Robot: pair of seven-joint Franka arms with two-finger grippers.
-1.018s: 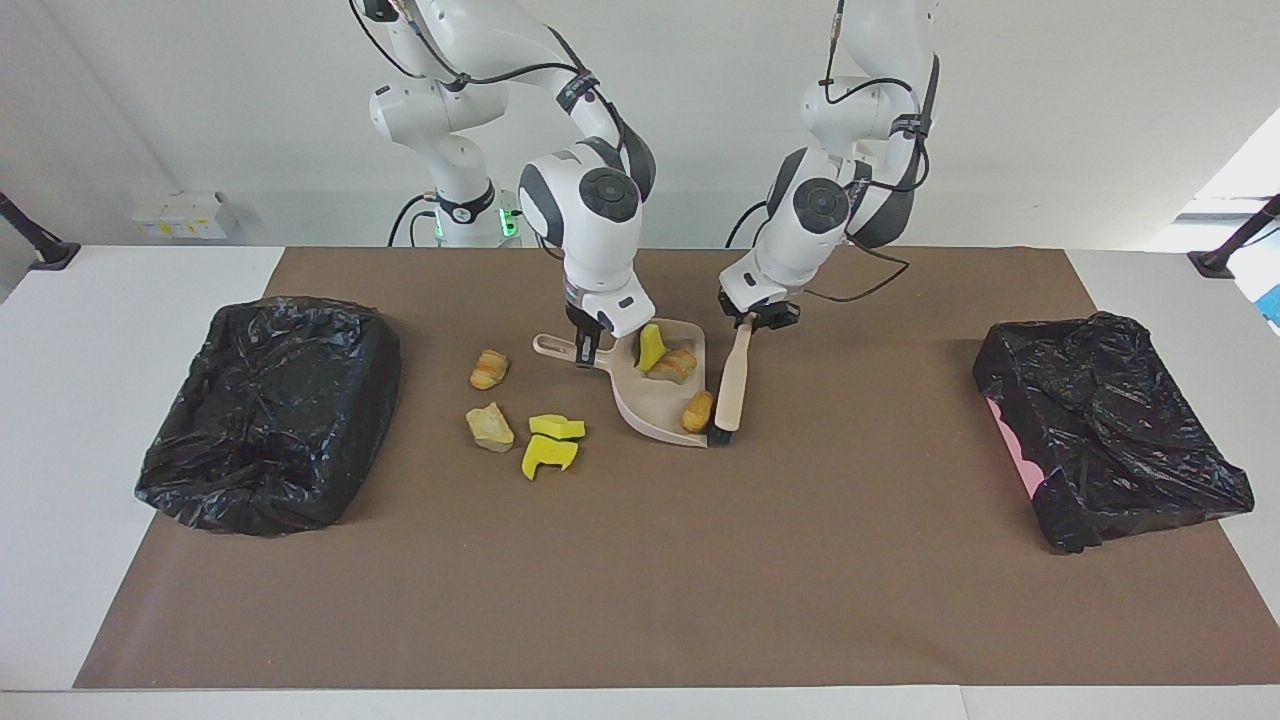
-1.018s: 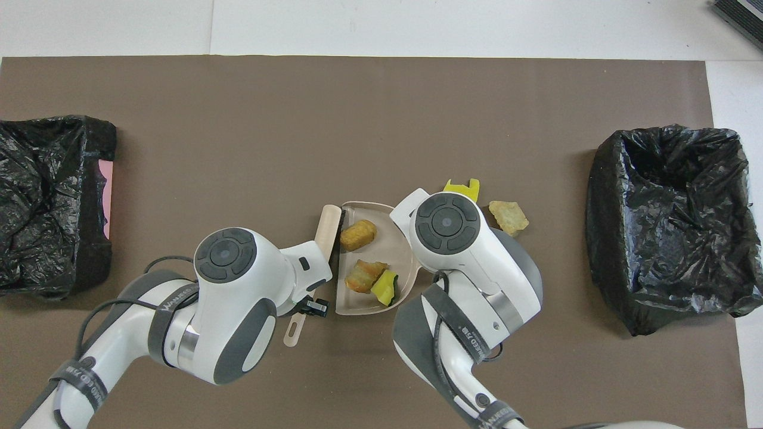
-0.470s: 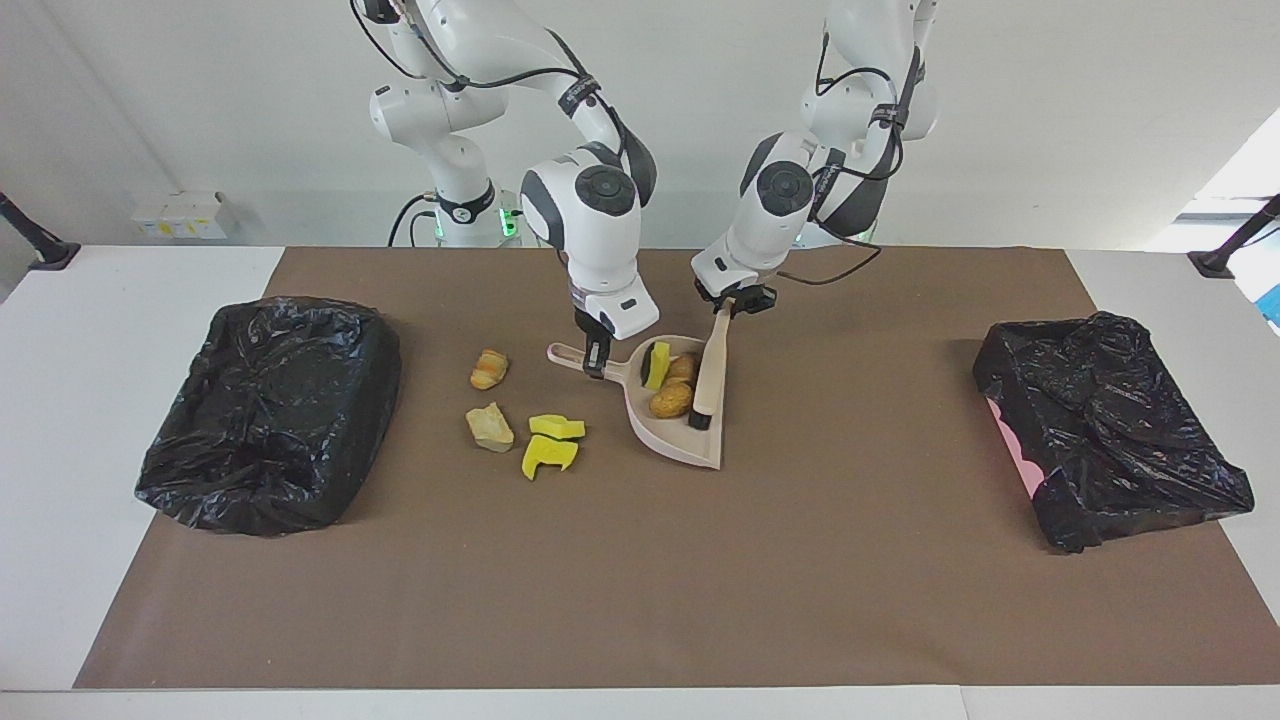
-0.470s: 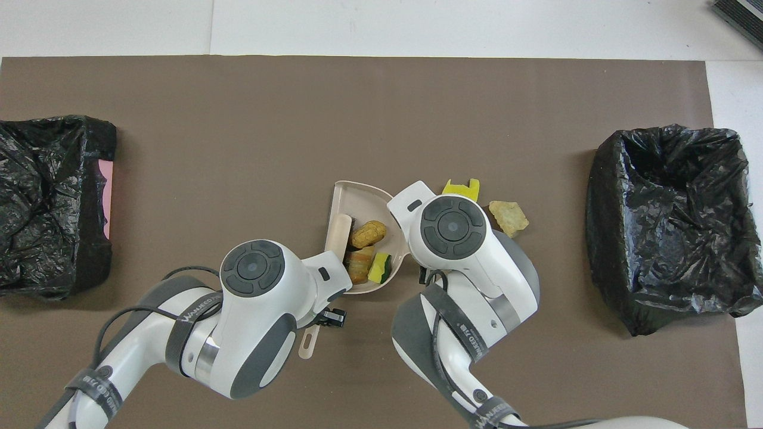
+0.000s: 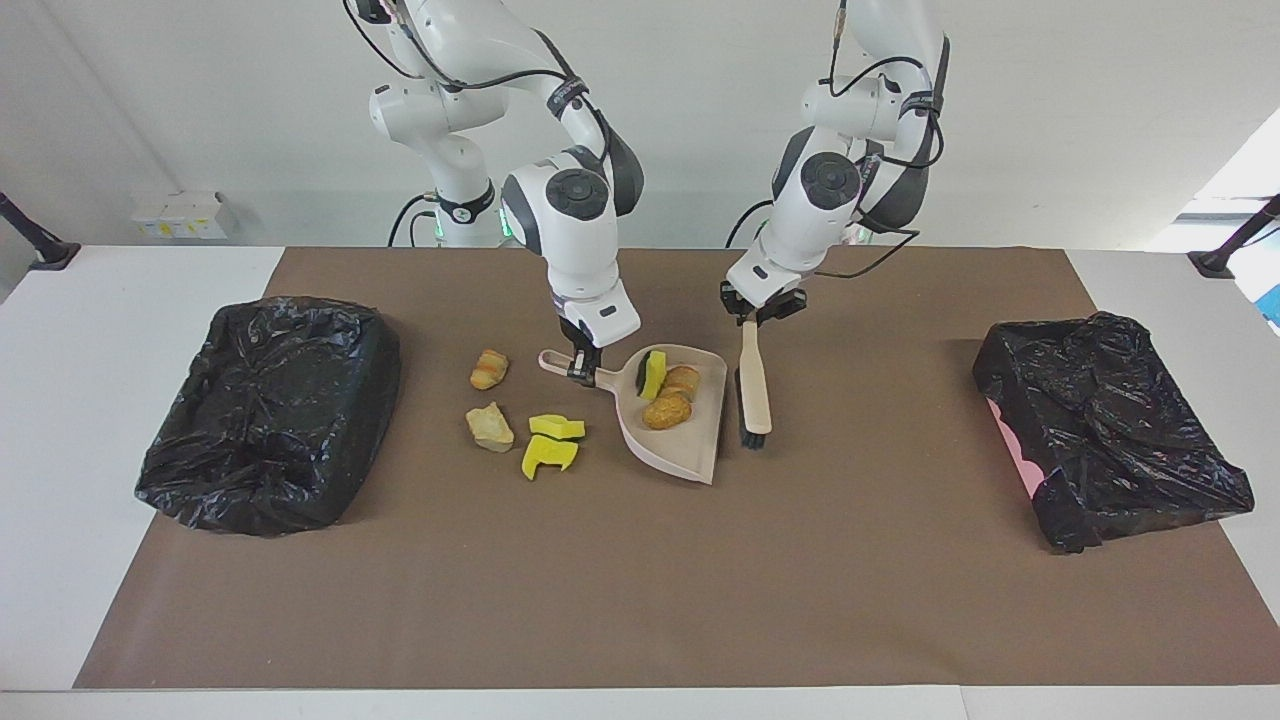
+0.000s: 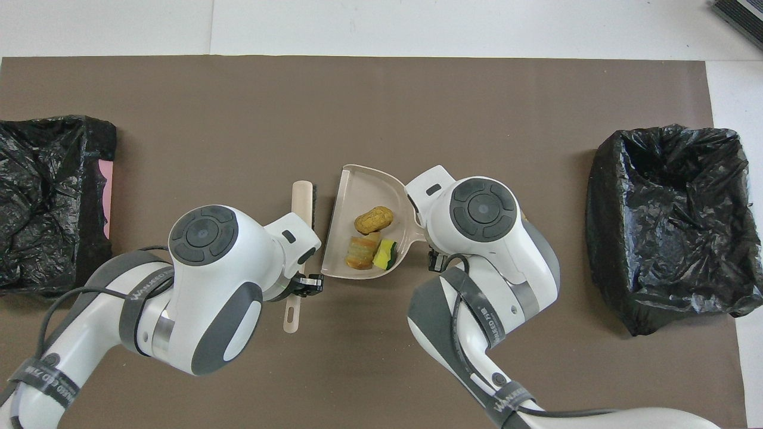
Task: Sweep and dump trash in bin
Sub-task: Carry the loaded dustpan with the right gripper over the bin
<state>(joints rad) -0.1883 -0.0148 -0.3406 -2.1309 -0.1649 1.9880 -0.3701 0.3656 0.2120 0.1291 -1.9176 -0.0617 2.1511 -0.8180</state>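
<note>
1. White wall at the robots' end; the table (image 5: 40,420) is white, with a brown mat (image 5: 640,580) covering most of it.
2. Landmark: the beige dustpan (image 5: 690,440), mid-mat, its open edge toward the left arm's end of the table.
3. Right hand (image 5: 580,368) is clamped on the dustpan's handle, at the pan's end toward the right arm. In the overhead view the arm's wrist hides this grip.
4. Left hand (image 5: 752,316) is clamped on the handle of the brush (image 5: 753,385). The brush sits just beside the dustpan's open edge, apart from it, bristle end farther from the robots.
5. Trash in the dustpan, three pieces: a green-backed yellow sponge bit (image 5: 652,373), an orange-brown lump (image 5: 682,379) and a tan lump (image 5: 666,410). All three are bunched from mid-pan to the pan's side nearest the robots.
6. Trash on the mat, four pieces, all beside the dustpan toward the right arm's end of the table: two yellow sponge pieces (image 5: 552,442) touching each other closest to the pan, a pale beige lump (image 5: 489,427) next to them, and a small orange-brown lump (image 5: 489,369) nearer to the robots than that one.
7. Black-lined bin (image 5: 270,410) stands well apart from the dustpan, at the right arm's end of the table.
8. A second black-lined bin (image 5: 1110,430), pink showing at its side, is well apart from the dustpan at the left arm's end.
</note>
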